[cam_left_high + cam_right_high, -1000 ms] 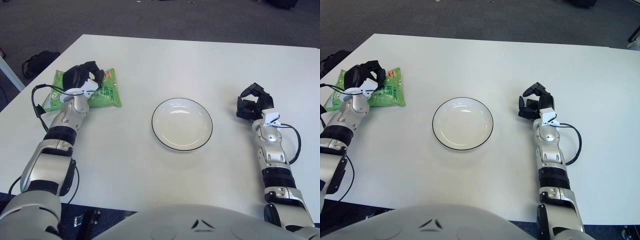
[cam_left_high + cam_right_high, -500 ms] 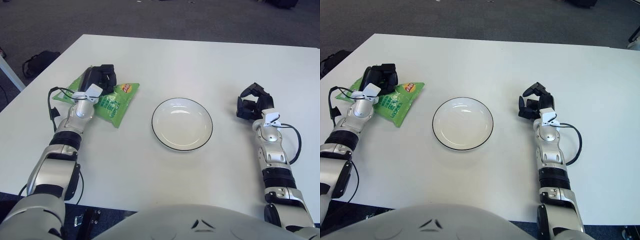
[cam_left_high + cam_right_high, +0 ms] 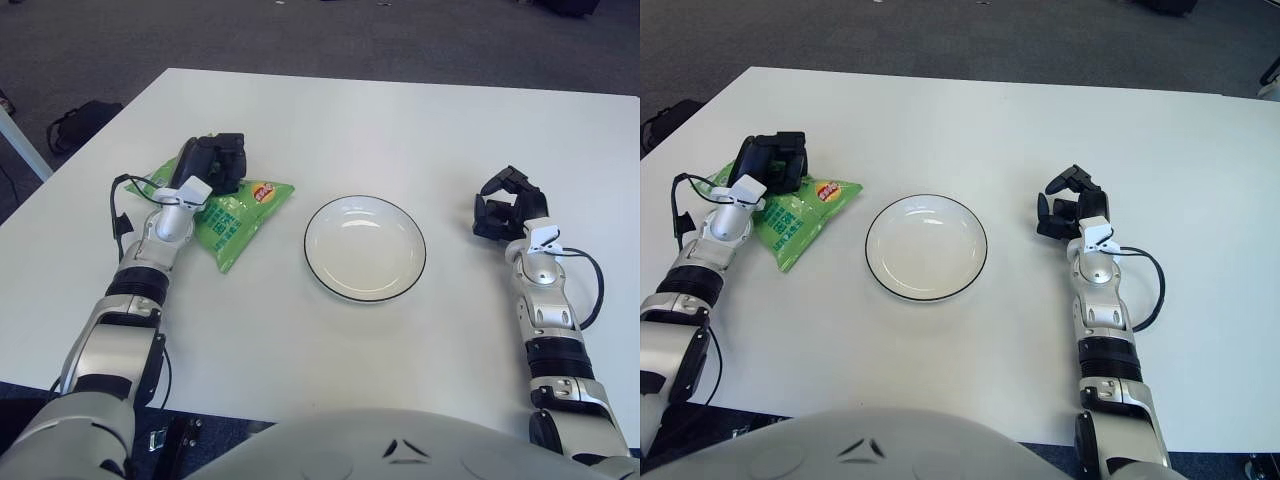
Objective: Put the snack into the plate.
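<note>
A green snack bag (image 3: 232,215) is held just left of the white, black-rimmed plate (image 3: 364,248), tilted with one corner pointing down at the table. My left hand (image 3: 213,164) is shut on the bag's upper edge. The bag's right corner sits a short gap from the plate's left rim. The plate is empty at the table's centre. My right hand (image 3: 508,203) shows to the right of the plate, fingers curled, holding nothing.
The white table (image 3: 330,120) stretches wide behind the plate. Its left edge runs diagonally close to my left arm. A dark bag (image 3: 72,122) lies on the grey floor beyond that edge.
My left hand has carried the snack bag rightward from the table's left side toward the plate, and the bag has rotated. The right hand has not moved.
</note>
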`<control>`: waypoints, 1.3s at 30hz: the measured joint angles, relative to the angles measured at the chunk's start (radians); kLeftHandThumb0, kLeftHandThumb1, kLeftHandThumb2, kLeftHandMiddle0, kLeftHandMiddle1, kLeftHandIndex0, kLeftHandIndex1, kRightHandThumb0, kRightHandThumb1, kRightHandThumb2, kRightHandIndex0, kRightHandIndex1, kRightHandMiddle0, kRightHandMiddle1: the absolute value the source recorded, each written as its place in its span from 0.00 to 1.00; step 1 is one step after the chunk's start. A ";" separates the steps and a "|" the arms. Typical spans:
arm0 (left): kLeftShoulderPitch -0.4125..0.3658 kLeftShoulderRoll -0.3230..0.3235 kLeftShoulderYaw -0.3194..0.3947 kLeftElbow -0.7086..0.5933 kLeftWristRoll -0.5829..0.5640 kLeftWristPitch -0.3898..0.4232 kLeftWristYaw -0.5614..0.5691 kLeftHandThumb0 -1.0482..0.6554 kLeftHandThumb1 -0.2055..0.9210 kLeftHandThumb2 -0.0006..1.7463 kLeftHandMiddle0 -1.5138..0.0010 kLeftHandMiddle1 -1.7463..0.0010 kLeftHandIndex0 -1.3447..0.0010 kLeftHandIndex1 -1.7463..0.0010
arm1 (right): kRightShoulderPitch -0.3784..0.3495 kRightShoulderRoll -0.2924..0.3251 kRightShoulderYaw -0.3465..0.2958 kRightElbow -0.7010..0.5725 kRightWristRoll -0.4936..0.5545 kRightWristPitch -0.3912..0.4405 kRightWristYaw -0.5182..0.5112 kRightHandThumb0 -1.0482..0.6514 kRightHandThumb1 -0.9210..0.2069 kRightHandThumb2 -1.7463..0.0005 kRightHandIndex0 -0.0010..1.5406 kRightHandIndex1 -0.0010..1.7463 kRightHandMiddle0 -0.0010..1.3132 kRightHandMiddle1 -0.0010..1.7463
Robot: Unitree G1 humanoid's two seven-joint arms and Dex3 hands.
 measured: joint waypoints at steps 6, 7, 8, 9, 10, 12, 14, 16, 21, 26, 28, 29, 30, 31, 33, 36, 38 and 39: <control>0.008 0.019 0.015 -0.038 0.078 -0.006 0.042 0.39 0.84 0.45 0.59 0.01 0.74 0.00 | 0.005 0.000 0.004 -0.012 -0.006 0.017 0.000 0.33 0.54 0.24 0.88 1.00 0.47 1.00; 0.015 0.028 0.017 -0.056 0.106 0.000 0.060 0.39 0.90 0.39 0.68 0.04 0.78 0.00 | 0.006 0.000 0.005 -0.013 -0.008 0.022 0.000 0.33 0.54 0.24 0.88 1.00 0.47 1.00; 0.025 0.039 0.021 -0.076 0.133 0.006 0.076 0.40 0.92 0.37 0.71 0.05 0.79 0.00 | 0.006 0.000 0.007 -0.014 -0.009 0.026 0.000 0.33 0.54 0.24 0.88 1.00 0.47 1.00; 0.036 0.051 0.024 -0.101 0.168 0.015 0.097 0.40 0.95 0.34 0.78 0.13 0.82 0.00 | 0.007 0.000 0.009 -0.015 -0.010 0.029 0.001 0.33 0.54 0.24 0.88 1.00 0.47 1.00; 0.045 0.063 0.027 -0.122 0.196 0.023 0.115 0.40 0.97 0.33 0.81 0.19 0.83 0.00 | 0.007 0.000 0.010 -0.015 -0.011 0.030 0.001 0.33 0.54 0.24 0.88 1.00 0.47 1.00; 0.065 0.093 0.033 -0.167 0.269 0.044 0.159 0.31 0.98 0.33 0.85 0.27 0.91 0.09 | 0.008 -0.001 0.012 -0.015 -0.011 0.032 0.001 0.33 0.54 0.24 0.88 1.00 0.47 1.00; 0.081 0.126 0.035 -0.204 0.342 0.072 0.202 0.25 0.97 0.33 0.89 0.37 0.96 0.23 | 0.008 -0.001 0.012 -0.015 -0.011 0.032 0.001 0.33 0.54 0.24 0.88 1.00 0.47 1.00; 0.096 0.163 0.035 -0.240 0.413 0.108 0.240 0.22 0.97 0.33 0.90 0.43 0.98 0.30 | 0.008 -0.001 0.012 -0.015 -0.012 0.032 0.001 0.33 0.54 0.24 0.88 1.00 0.47 1.00; 0.118 0.260 0.035 -0.290 0.546 0.185 0.328 0.19 0.98 0.31 0.92 0.52 1.00 0.40 | 0.009 -0.001 0.013 -0.015 -0.015 0.032 0.001 0.33 0.54 0.24 0.88 1.00 0.47 1.00; 0.128 0.307 0.034 -0.330 0.639 0.277 0.434 0.17 1.00 0.29 0.92 0.59 1.00 0.47 | 0.011 -0.004 0.013 -0.015 -0.017 0.031 0.001 0.33 0.54 0.24 0.88 1.00 0.48 1.00; 0.138 0.312 0.034 -0.350 0.657 0.311 0.465 0.18 1.00 0.28 0.92 0.63 1.00 0.49 | 0.011 -0.005 0.013 -0.015 -0.017 0.031 0.002 0.33 0.55 0.24 0.88 1.00 0.48 1.00; 0.144 0.312 0.034 -0.360 0.662 0.327 0.477 0.18 0.99 0.28 0.91 0.64 1.00 0.50 | 0.011 -0.005 0.013 -0.015 -0.017 0.031 0.002 0.33 0.55 0.24 0.87 1.00 0.48 1.00; 0.151 0.312 0.034 -0.371 0.666 0.341 0.484 0.19 0.99 0.29 0.91 0.65 1.00 0.51 | 0.011 -0.005 0.014 -0.015 -0.017 0.030 0.002 0.33 0.55 0.24 0.87 1.00 0.48 1.00; 0.160 0.312 0.034 -0.384 0.667 0.355 0.488 0.19 0.99 0.29 0.90 0.66 1.00 0.51 | 0.011 -0.005 0.014 -0.015 -0.017 0.030 0.003 0.33 0.55 0.24 0.87 1.00 0.48 1.00; 0.179 0.311 0.034 -0.413 0.667 0.380 0.490 0.20 0.98 0.29 0.90 0.66 1.00 0.51 | 0.011 -0.006 0.015 -0.015 -0.017 0.030 0.005 0.33 0.55 0.24 0.87 1.00 0.48 1.00; 0.209 0.306 0.037 -0.468 0.662 0.412 0.488 0.20 0.96 0.29 0.89 0.67 1.00 0.52 | 0.011 -0.007 0.015 -0.015 -0.017 0.030 0.010 0.33 0.55 0.24 0.87 1.00 0.48 1.00; 0.229 0.306 0.042 -0.508 0.646 0.422 0.476 0.20 0.95 0.29 0.89 0.68 1.00 0.51 | 0.010 -0.007 0.015 -0.015 -0.017 0.030 0.013 0.33 0.55 0.23 0.87 1.00 0.48 1.00; 0.242 0.308 0.052 -0.536 0.634 0.427 0.460 0.20 0.94 0.29 0.89 0.69 1.00 0.51 | 0.010 -0.007 0.016 -0.015 -0.017 0.030 0.014 0.33 0.55 0.23 0.87 1.00 0.48 1.00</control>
